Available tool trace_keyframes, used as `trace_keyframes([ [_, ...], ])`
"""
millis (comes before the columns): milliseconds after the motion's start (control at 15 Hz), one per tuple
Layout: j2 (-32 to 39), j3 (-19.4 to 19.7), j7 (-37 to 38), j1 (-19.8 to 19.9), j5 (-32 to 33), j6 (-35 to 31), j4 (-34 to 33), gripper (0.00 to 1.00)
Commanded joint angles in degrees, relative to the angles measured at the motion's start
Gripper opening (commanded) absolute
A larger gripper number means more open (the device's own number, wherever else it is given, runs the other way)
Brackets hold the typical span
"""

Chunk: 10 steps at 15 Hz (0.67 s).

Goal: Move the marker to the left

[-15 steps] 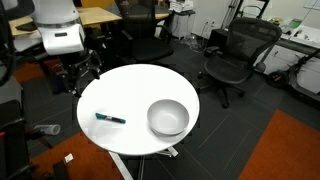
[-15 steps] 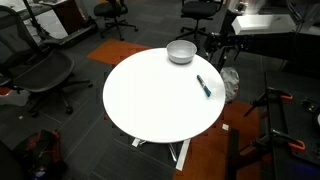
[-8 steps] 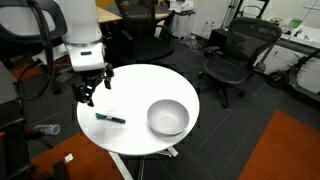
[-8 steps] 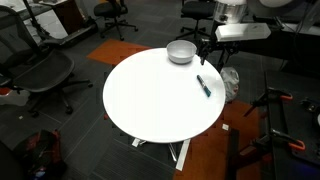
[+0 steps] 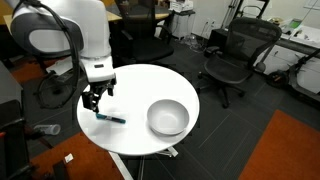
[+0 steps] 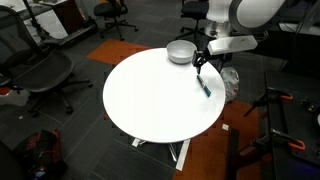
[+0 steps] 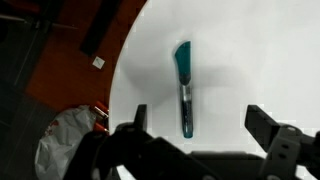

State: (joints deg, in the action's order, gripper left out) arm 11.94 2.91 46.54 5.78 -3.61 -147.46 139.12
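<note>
The marker [image 7: 184, 86] is a thin teal-blue stick lying flat on the round white table [image 5: 140, 85]. In the wrist view it lies between my two fingers, pointing away from the gripper. It shows near the table's edge in both exterior views [image 5: 111, 118] [image 6: 204, 85]. My gripper [image 5: 95, 98] hangs well above the marker's end, open and empty; it also shows in an exterior view [image 6: 202, 63] and in the wrist view [image 7: 200, 125]. The fingers [image 7: 268, 125] stand wide apart on either side of the marker.
A grey bowl [image 5: 168, 117] sits on the table beside the marker, also seen in an exterior view [image 6: 181, 51]. Office chairs [image 5: 228, 62] stand around the table. The table edge and dark floor with a white bag [image 7: 70, 135] lie close by the marker.
The arm has swung in from the side and lowered, bringing the open gripper down over the marker. The marker and bowl have not moved.
</note>
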Motion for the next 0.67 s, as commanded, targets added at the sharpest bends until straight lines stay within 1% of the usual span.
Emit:
trace_keyframes([
  [0,2.8,1.1,-3.0,-1.7,-1.7,-3.6,-0.4,1.00],
  [200,5.1,1.1,-5.1,-1.7,-2.9,-6.9,-0.3,1.00],
  [400,7.7,0.8,-8.7,-1.2,-5.9,-9.7,-1.0,1.00],
  [600,10.1,0.4,-12.6,-0.7,-9.2,-11.1,-1.9,1.00],
])
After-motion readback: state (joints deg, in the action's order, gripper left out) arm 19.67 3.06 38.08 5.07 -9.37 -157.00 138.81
